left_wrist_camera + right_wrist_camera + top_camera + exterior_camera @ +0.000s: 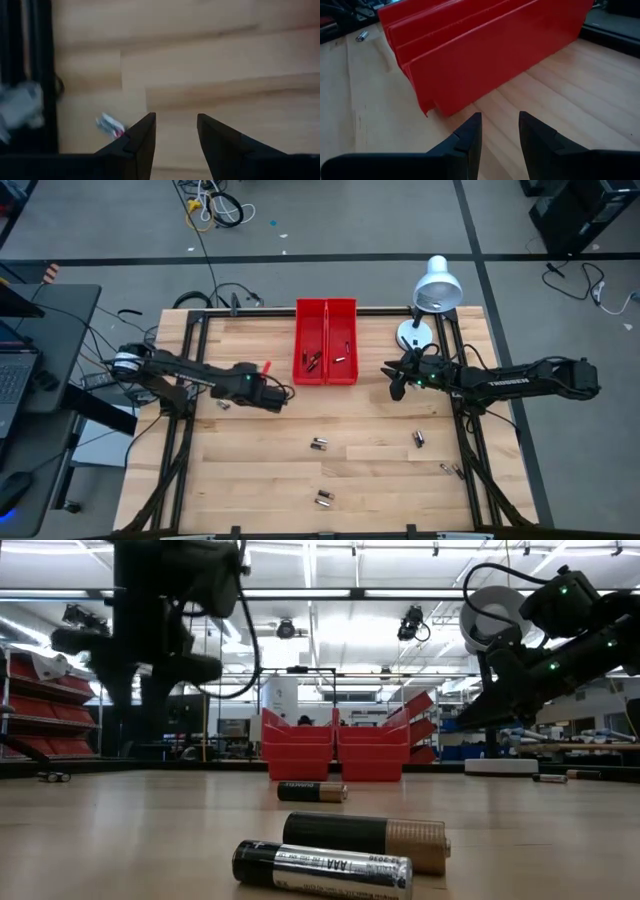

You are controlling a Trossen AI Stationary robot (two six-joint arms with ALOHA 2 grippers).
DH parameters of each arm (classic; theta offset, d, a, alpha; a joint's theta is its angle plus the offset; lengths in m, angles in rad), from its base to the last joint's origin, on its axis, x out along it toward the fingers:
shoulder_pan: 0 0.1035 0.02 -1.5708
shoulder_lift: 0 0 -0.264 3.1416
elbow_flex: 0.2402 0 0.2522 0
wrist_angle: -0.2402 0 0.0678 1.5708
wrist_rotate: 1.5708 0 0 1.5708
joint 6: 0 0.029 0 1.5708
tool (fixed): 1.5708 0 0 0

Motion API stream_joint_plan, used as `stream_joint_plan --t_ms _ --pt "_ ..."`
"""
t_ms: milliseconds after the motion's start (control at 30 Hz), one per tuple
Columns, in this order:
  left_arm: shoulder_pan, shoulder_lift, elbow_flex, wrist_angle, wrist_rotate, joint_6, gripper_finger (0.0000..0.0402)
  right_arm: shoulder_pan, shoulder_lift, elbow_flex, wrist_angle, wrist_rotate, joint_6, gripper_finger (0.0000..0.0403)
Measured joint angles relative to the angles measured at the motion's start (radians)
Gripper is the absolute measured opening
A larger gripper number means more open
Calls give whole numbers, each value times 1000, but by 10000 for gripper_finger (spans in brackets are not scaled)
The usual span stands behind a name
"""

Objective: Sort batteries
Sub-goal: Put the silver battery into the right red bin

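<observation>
Several small silvery batteries lie scattered on the wooden table: two (319, 444) at the middle, two (323, 499) near the front edge, one (419, 439) and one (450, 470) on the right, one (222, 405) by the left arm. Others (313, 362) lie inside the red two-compartment bin (325, 310) at the far edge. My left gripper (280, 396) is open and empty, left of the bin; its wrist view (175, 131) shows a battery (111, 126) lying beside one finger. My right gripper (396, 383) is open and empty, right of the bin (485, 55).
A white desk lamp (432, 295) stands at the table's far right corner, just behind the right arm. Black frame rails (190, 430) run along the left and right sides of the table. In the low view two batteries (340, 855) lie close to the camera.
</observation>
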Motion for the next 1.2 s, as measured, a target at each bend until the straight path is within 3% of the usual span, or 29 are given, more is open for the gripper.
stream_joint_plan --t_ms 100,333,500,967,1200 --pt "-1 0 -52 -14 70 -108 178 0 0 0 -3 0 0 117" --pt "0 1 -135 -1 93 -374 208 0 0 0 3 0 -6 117" --pt "-1 1 -144 -18 127 -415 209 0 0 0 4 0 -11 117" --pt "-45 1 -145 -87 91 -589 209 0 0 0 -10 -1 -11 117" --pt "-53 7 -146 -45 72 -637 209 0 0 0 -13 -1 -11 117"
